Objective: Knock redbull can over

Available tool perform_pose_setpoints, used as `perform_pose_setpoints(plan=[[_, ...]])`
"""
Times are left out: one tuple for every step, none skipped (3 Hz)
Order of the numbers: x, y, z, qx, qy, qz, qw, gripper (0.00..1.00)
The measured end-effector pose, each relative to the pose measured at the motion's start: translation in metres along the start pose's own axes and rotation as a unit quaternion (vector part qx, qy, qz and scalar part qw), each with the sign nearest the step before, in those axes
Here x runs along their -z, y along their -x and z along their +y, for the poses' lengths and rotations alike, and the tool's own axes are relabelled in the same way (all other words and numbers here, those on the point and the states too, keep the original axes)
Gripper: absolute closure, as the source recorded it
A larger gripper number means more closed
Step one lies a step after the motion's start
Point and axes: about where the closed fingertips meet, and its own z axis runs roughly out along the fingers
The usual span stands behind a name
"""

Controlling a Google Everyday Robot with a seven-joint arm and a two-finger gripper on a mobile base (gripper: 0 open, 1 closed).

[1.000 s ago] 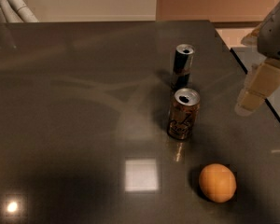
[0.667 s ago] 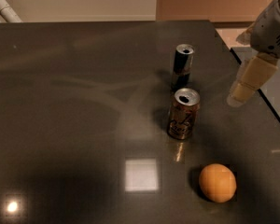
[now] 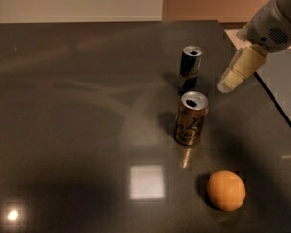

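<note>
The redbull can [image 3: 189, 67], slim and dark with a silver top, stands upright near the middle of the dark table [image 3: 77, 110]. A wider brown-gold can [image 3: 190, 118] with script lettering stands upright just in front of it. My gripper [image 3: 226, 85] hangs from the arm at the upper right, its pale tip pointing down and left. It is to the right of the redbull can, a short gap away and not touching it.
An orange [image 3: 226, 190] lies on the table at the front right. The table's right edge [image 3: 281, 110] runs diagonally under the arm. A bright square light reflection [image 3: 146, 181] sits on the tabletop.
My gripper has moved left and a little toward the back, closing the gap to the redbull can. Both cans and the orange have not moved.
</note>
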Motion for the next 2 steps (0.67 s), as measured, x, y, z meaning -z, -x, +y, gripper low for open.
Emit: perform_pose_setpoints(plan=[[-0.014, 0.013, -0.017, -0.025, 0.003, -0.034, 0.9991, 0.0], [-0.028, 0.028, -0.028, -0.044, 0.007, -0.065, 0.9969, 0.0]])
